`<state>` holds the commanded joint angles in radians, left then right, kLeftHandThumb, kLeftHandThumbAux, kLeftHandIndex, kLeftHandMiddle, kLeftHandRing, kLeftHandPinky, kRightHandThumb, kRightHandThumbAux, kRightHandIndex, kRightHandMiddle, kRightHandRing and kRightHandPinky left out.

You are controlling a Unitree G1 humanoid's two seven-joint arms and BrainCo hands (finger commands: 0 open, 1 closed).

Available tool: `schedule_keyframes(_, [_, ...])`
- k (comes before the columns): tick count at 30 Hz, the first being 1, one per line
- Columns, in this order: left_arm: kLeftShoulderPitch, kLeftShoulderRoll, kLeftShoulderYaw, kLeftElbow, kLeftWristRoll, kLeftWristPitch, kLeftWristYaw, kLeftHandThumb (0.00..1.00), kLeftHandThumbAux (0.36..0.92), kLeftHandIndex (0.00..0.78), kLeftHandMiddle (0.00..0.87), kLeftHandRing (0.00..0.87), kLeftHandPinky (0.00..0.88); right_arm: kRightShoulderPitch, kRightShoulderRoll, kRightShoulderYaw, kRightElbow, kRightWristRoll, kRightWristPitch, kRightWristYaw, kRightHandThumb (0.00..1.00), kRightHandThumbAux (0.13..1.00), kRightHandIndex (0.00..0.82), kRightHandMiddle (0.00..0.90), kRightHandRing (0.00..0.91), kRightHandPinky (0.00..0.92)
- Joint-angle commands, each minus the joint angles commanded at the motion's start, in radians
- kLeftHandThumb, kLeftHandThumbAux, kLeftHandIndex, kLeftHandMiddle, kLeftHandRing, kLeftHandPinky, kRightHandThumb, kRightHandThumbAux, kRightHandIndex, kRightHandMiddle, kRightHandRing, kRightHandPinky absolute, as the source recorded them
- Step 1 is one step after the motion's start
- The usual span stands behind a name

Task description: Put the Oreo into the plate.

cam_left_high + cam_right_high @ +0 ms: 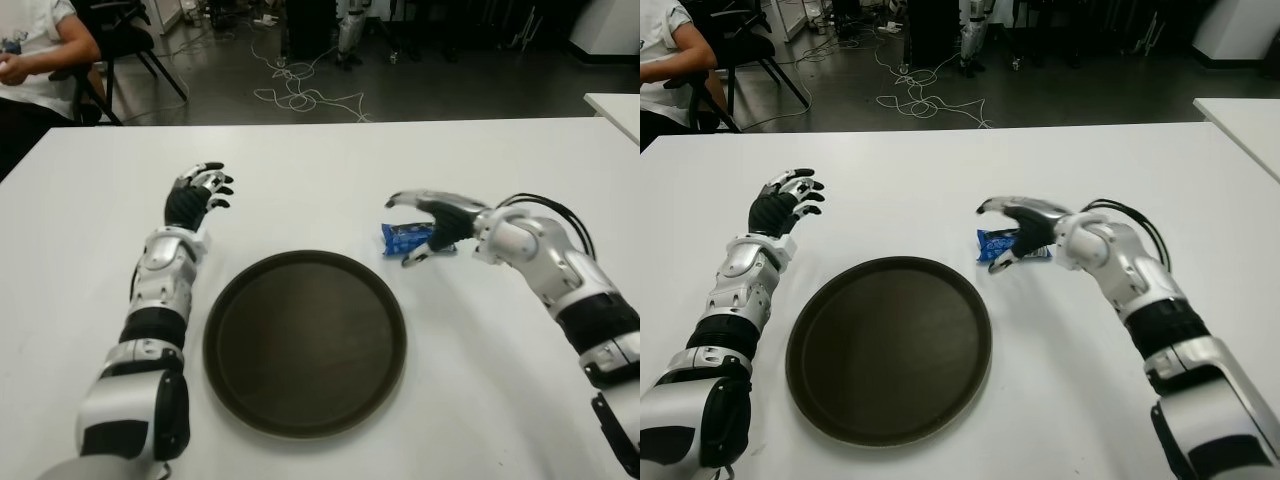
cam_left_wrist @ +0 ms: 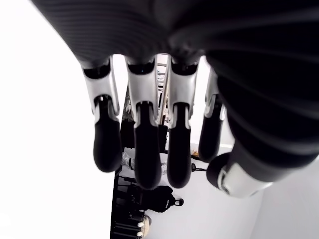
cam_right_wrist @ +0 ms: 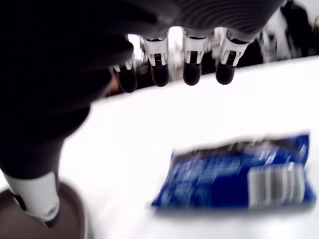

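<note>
A blue Oreo packet [image 1: 402, 238] lies flat on the white table [image 1: 320, 170], just right of the plate's far edge. The plate [image 1: 305, 340] is a round dark tray in the middle, with nothing on it. My right hand [image 1: 425, 222] hovers over the packet with fingers spread open, thumb low beside it; the right wrist view shows the Oreo packet [image 3: 239, 174] on the table under the fingertips [image 3: 192, 72], not grasped. My left hand [image 1: 200, 195] is open, left of the plate and farther back.
A person in a white shirt [image 1: 40, 50] sits beyond the table's far left corner. Cables [image 1: 300, 95] lie on the floor behind the table. A second white table edge [image 1: 615, 105] shows at the far right.
</note>
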<state>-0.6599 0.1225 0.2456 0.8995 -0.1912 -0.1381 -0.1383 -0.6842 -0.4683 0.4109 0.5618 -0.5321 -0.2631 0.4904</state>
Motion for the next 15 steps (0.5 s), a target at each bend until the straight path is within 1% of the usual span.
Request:
schedule_keyframes(2, [0.000, 0.000, 0.001, 0.002, -0.001, -0.002, -0.002, 0.817, 0.690, 0.351, 0.503, 0.504, 0.560, 0.008, 0.021, 0.021, 0.018, -0.019, -0.007, -0.018, 0.000, 0.640, 0.000, 0.000, 0.000, 0.000])
schedule_keyframes(4, [0.000, -0.001, 0.001, 0.002, -0.003, -0.004, -0.004, 0.817, 0.690, 0.350, 0.505, 0.507, 0.562, 0.005, 0.028, 0.030, 0.033, -0.028, -0.014, -0.028, 0.000, 0.631, 0.000, 0.000, 0.000, 0.000])
schedule_keyframes(10, [0.003, -0.001, 0.000, 0.001, -0.003, -0.006, -0.011, 0.817, 0.690, 0.348, 0.506, 0.510, 0.562, -0.008, 0.033, 0.043, 0.064, -0.045, -0.028, -0.051, 0.000, 0.624, 0.000, 0.000, 0.000, 0.006])
schedule_keyframes(13, [0.004, -0.001, -0.001, -0.001, -0.004, -0.004, -0.013, 0.817, 0.690, 0.348, 0.508, 0.519, 0.579, -0.009, 0.033, 0.045, 0.067, -0.050, -0.033, -0.059, 0.000, 0.628, 0.000, 0.000, 0.000, 0.010])
schedule_keyframes(14, [0.004, -0.001, -0.001, -0.002, -0.004, -0.004, -0.014, 0.823, 0.684, 0.374, 0.495, 0.523, 0.585, -0.008, 0.034, 0.045, 0.067, -0.052, -0.034, -0.062, 0.000, 0.630, 0.000, 0.000, 0.000, 0.016])
schedule_keyframes(15, [0.004, -0.001, -0.002, -0.004, -0.004, -0.003, -0.013, 0.825, 0.682, 0.383, 0.490, 0.524, 0.587, -0.009, 0.035, 0.046, 0.069, -0.055, -0.037, -0.067, 0.000, 0.631, 0.000, 0.000, 0.000, 0.017])
